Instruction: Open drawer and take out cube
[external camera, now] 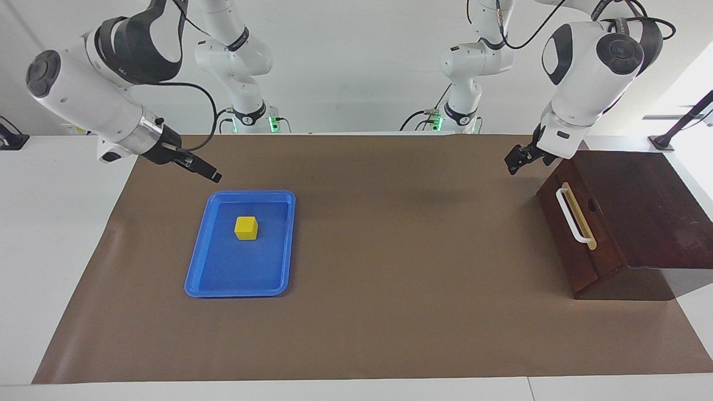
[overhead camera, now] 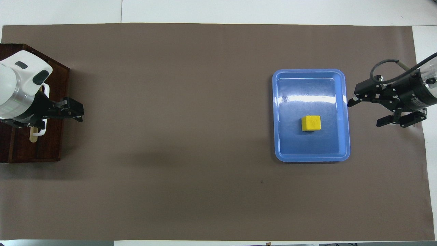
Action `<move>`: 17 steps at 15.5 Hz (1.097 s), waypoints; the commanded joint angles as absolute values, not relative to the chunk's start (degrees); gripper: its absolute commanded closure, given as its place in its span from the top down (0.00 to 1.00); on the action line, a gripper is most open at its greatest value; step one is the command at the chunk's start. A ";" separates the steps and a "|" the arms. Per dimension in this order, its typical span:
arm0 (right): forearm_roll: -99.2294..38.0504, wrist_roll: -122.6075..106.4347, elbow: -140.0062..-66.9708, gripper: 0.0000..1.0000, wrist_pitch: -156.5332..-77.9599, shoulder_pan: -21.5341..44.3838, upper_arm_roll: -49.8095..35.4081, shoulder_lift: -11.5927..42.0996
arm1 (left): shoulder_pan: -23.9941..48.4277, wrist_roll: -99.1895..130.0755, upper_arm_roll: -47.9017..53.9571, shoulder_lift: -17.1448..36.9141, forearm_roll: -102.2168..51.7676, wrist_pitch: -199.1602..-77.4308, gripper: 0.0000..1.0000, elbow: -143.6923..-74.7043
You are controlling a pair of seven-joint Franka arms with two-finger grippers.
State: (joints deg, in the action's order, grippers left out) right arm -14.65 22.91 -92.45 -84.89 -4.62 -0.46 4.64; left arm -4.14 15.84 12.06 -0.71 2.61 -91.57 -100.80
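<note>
We see the cube (external camera: 246, 228) resting in the tray (external camera: 281, 245), frame left; the right gripper (overhead camera: 367, 112), spread and empty, hangs above it at upper left. The state of the left gripper (external camera: 515, 159) is unclear; the drawer (external camera: 579, 234) is shut.

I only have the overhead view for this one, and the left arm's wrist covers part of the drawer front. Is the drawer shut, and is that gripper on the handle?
Observer: The facing view shows the drawer shut, its front flush with the dark box.
Operator: And the gripper?
Observer: The left gripper hangs in the air beside the box, clear of the white handle.
Operator: Is the right gripper down at the tray?
Observer: No. The right gripper is raised high over the mat and touches nothing. The cube sits alone in the blue tray.
</note>
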 commanded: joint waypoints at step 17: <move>1.94 -3.61 -96.94 1.00 -95.36 -5.62 -7.38 -1.15 | -4.57 3.52 11.34 -2.72 0.01 -86.56 1.00 -95.36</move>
State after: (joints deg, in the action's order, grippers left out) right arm 1.19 -2.53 -96.26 -94.15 -4.42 -6.01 -1.28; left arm -4.10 5.08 11.93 -2.38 2.10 -87.70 -96.67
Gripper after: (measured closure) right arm 0.000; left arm 0.000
